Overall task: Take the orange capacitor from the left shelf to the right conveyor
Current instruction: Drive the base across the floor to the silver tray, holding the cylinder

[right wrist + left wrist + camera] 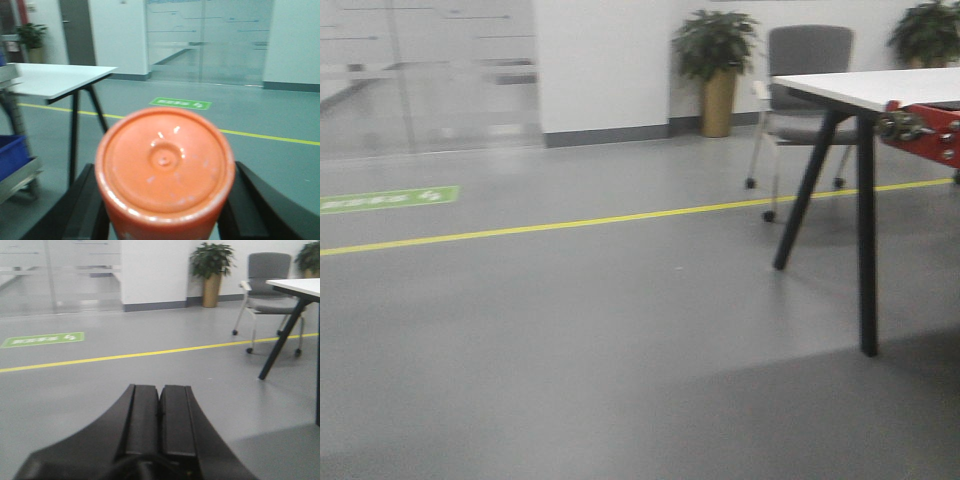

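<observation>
Orange capacitor (165,170) fills the right wrist view, rimmed top toward the lens. It sits between the dark fingers (82,210) of the right pincer (167,215), which close on its sides and hold it off any surface, evidently for carrying. Left pincer (160,410) is fully closed, fingers meeting, empty, idle above bare floor (75,390).

Hidden: the capacitor's side and lower body. A steel shelf edge (17,182) with a blue bin (10,155) is cropped at the frame's left. Only the end of a conveyor is in view. A red fitting (920,125) beside the white table (860,85) is part of the conveyor's frame.
</observation>
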Controlling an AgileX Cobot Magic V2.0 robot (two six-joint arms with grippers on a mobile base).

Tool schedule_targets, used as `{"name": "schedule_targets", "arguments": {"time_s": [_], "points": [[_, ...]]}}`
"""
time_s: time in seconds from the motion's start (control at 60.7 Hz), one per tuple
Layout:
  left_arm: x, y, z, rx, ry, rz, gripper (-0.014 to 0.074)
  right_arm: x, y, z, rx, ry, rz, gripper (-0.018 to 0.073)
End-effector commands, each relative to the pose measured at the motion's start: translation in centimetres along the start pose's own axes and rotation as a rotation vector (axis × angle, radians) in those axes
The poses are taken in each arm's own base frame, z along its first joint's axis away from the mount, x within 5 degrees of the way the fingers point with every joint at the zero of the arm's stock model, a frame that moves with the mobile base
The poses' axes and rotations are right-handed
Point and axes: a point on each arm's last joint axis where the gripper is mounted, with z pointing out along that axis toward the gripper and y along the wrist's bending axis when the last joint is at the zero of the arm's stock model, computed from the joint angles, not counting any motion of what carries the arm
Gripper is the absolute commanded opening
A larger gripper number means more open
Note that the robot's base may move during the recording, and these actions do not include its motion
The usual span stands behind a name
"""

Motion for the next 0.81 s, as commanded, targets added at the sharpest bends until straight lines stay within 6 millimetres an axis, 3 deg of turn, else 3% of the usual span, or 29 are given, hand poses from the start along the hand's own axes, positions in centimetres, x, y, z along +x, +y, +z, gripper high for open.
{"name": "schedule_targets", "arguments": {"time_s": [0.0, 0.791], "points": [[-0.95, -0.03, 0.02, 0.005, -0.08, 0.0, -0.0105, -1.62, 0.24, -0.09, -0.019, -0.102, -0.018, 0.0046], [-0.95, -0.03, 0.02, 0.005, -0.08, 0.0, -0.0105, -1.63, 0.24, -0.09, -0.019, -0.103, -0.018, 0.0046]]}}
